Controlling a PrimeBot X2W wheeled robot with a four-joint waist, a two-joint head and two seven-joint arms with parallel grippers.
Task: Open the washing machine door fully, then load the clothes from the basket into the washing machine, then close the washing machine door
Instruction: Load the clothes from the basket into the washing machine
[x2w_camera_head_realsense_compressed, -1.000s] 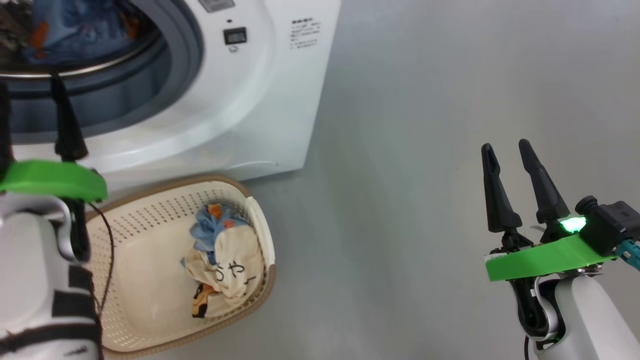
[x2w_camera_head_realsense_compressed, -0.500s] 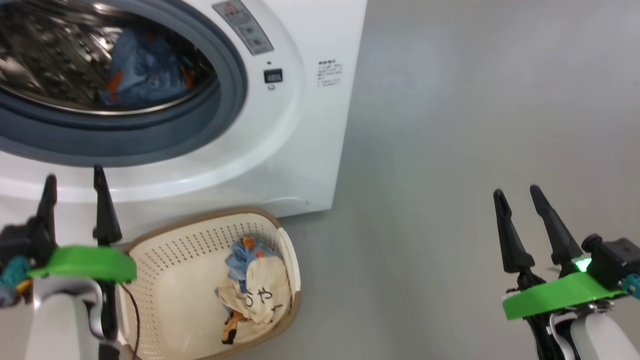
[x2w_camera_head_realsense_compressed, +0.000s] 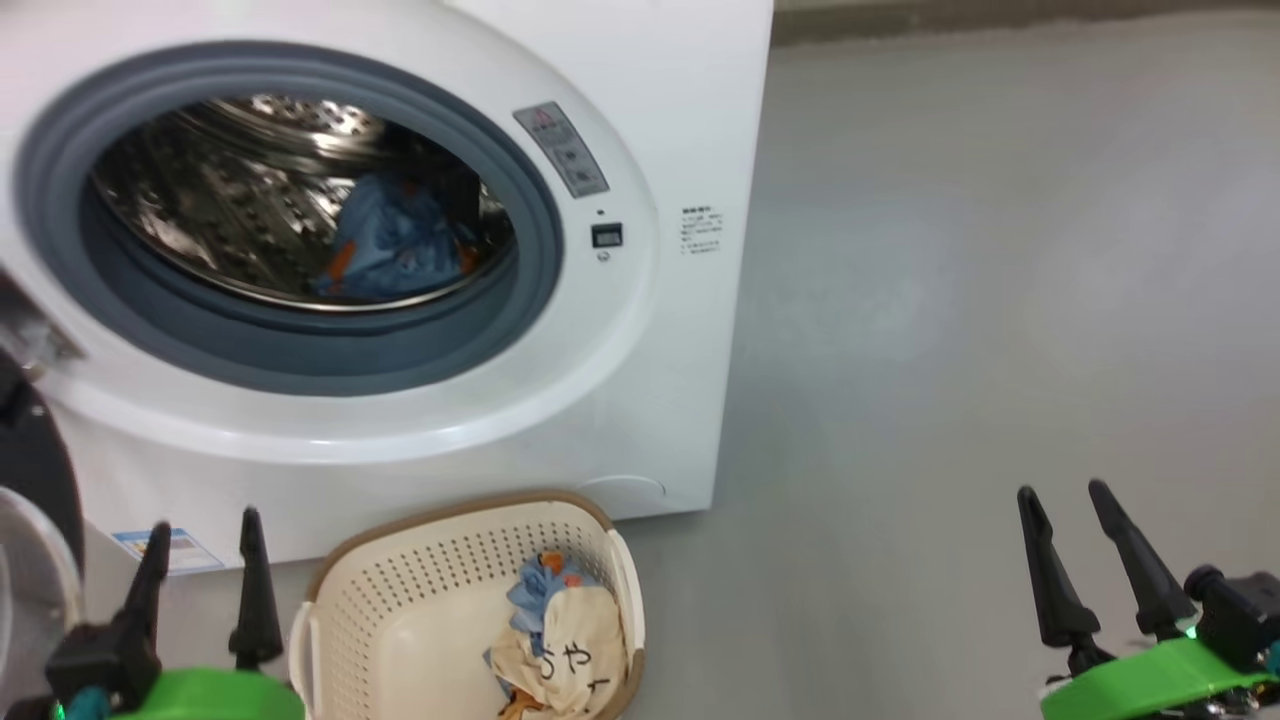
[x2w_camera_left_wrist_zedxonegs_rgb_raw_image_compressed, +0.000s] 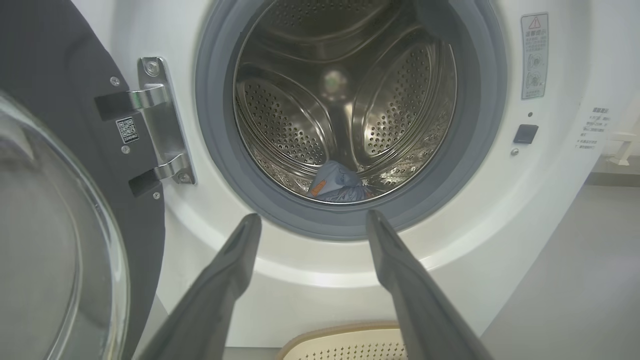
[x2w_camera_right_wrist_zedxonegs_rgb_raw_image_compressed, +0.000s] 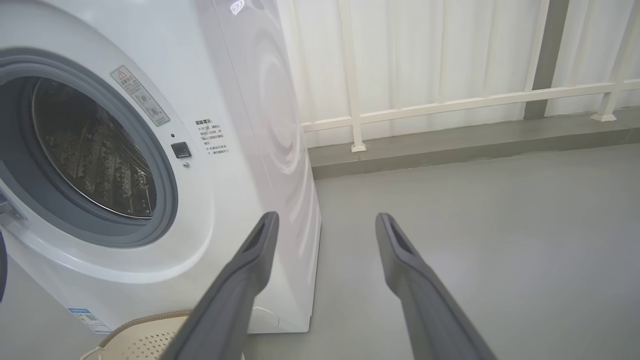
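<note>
Withdrawn from the drum (x2w_camera_head_realsense_compressed: 230, 200), your left gripper (x2w_camera_head_realsense_compressed: 205, 525) is hanging spread and empty, like your right gripper (x2w_camera_head_realsense_compressed: 1062, 492); a blue garment (x2w_camera_head_realsense_compressed: 395, 245) is lying inside the washing machine (x2w_camera_head_realsense_compressed: 640, 400), and the remaining clothes (x2w_camera_head_realsense_compressed: 565, 650) are waiting in the basket (x2w_camera_head_realsense_compressed: 400, 600).

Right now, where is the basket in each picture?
Head view: basket at the bottom middle, on the floor before the washer, clothes inside.
Left wrist view: basket peeks in at the bottom edge, middle.
Right wrist view: basket in the bottom left corner, below the washer's front.
Shared landmark: the small black square right of the washer's round opening.
</note>
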